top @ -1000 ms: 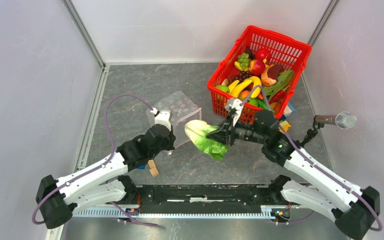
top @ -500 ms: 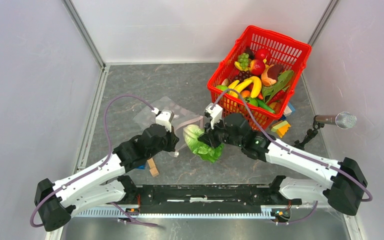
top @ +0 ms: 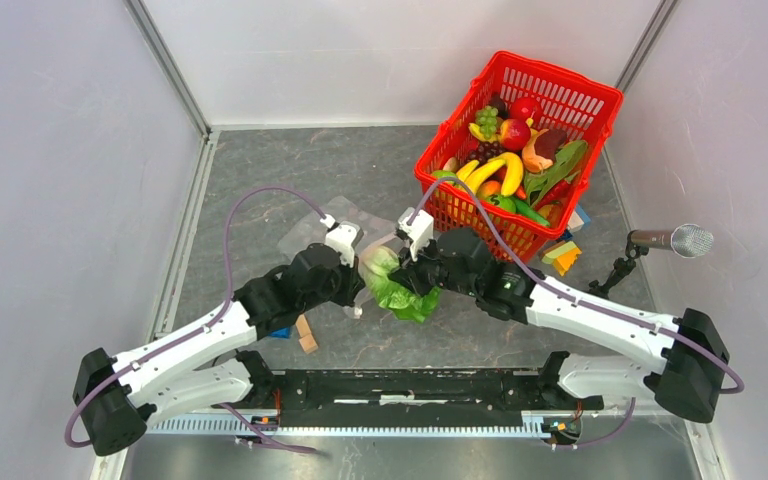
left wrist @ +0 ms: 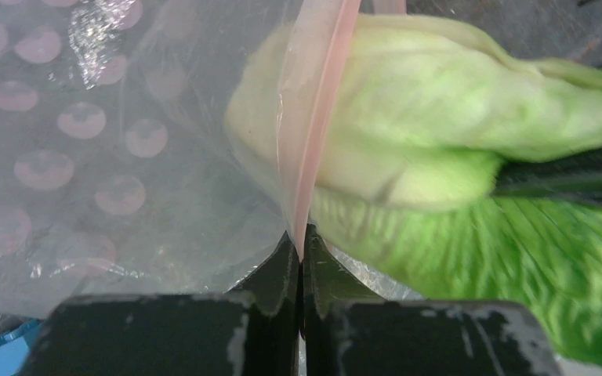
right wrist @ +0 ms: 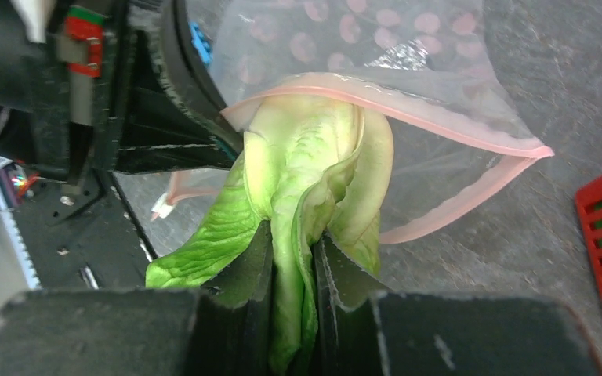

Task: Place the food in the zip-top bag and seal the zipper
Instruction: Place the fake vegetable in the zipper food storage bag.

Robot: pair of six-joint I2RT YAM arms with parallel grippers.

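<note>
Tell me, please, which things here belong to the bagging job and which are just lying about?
Job: lettuce in the right hand; zip-top bag, its zipper pinched by the left hand; toy fruit in the red basket.
Lying about: wooden cubes; microphone.

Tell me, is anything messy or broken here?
Nothing looks spilled or broken. The lettuce just pokes partway into the bag, leafy end outside, clamped in the right gripper while the left gripper pinches the zipper.
</note>
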